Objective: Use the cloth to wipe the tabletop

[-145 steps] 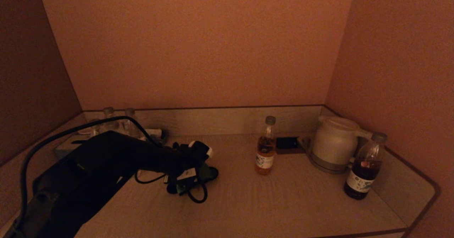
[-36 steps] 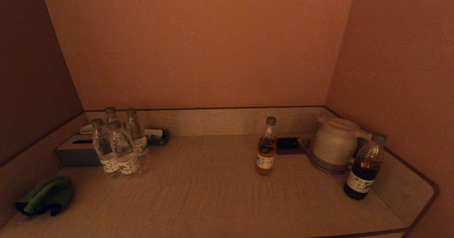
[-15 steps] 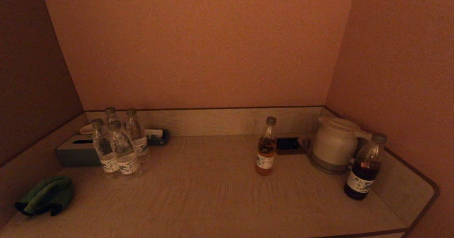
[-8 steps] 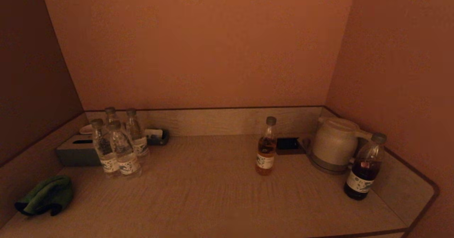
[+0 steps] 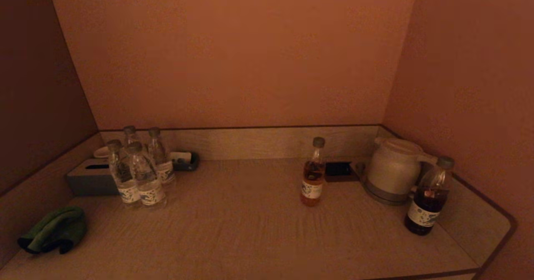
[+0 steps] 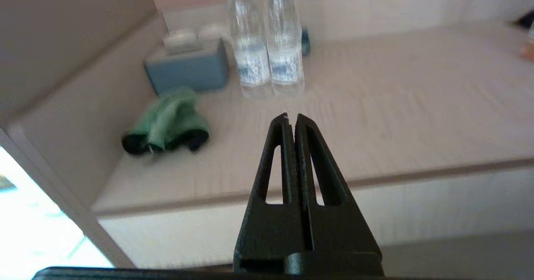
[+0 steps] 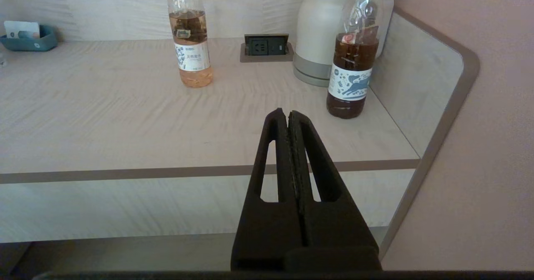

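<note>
A crumpled green cloth [image 5: 53, 230] lies on the light wood tabletop [image 5: 250, 230] at its near left corner, against the left side wall. It also shows in the left wrist view [image 6: 167, 121]. My left gripper [image 6: 290, 116] is shut and empty, held off the table before its front edge, to the right of the cloth. My right gripper [image 7: 287, 111] is shut and empty, held before the front edge near the right end. Neither arm shows in the head view.
Several clear water bottles [image 5: 142, 175] stand at the left by a grey tissue box [image 5: 89, 180]. An amber drink bottle [image 5: 313, 175] stands mid-right. A white kettle [image 5: 392, 167] and a dark drink bottle [image 5: 427, 200] stand at the right. A socket box [image 7: 267, 46] sits behind.
Long ago my left arm was over the table's middle with the cloth; it has since withdrawn and the cloth lies at the left corner. Nothing on the table has moved over the last second.
</note>
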{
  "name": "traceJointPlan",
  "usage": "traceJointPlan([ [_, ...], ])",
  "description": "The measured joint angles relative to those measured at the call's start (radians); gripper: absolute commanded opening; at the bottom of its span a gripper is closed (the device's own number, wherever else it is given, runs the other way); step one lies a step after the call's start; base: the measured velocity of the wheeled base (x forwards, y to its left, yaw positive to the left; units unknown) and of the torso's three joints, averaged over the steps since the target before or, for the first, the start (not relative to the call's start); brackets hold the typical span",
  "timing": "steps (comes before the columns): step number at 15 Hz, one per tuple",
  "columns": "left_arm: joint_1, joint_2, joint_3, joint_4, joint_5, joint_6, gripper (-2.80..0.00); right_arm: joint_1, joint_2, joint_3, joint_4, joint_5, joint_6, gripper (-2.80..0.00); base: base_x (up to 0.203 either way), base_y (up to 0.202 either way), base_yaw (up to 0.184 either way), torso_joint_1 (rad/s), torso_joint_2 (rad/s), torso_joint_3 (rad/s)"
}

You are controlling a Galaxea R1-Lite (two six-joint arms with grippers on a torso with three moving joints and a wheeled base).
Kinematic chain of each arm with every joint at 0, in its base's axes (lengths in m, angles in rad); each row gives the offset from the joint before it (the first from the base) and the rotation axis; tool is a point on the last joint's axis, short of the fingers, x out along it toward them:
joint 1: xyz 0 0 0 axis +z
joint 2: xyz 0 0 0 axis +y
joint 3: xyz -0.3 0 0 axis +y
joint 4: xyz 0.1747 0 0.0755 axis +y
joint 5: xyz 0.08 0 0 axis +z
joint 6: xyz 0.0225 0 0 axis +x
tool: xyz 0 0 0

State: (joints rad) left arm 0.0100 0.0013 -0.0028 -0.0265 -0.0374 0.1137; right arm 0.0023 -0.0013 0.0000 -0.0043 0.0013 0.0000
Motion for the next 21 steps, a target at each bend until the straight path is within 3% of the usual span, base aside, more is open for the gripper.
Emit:
traceJointPlan([
  [21, -0.001, 0.0, 0.0, 0.034, 0.003, -0.025, -2.8, 0.0, 0.0, 0.0, 0.0, 0.0, 0.0, -2.8, 0.0, 0.0, 0.0, 0.0, 0.0, 0.0],
])
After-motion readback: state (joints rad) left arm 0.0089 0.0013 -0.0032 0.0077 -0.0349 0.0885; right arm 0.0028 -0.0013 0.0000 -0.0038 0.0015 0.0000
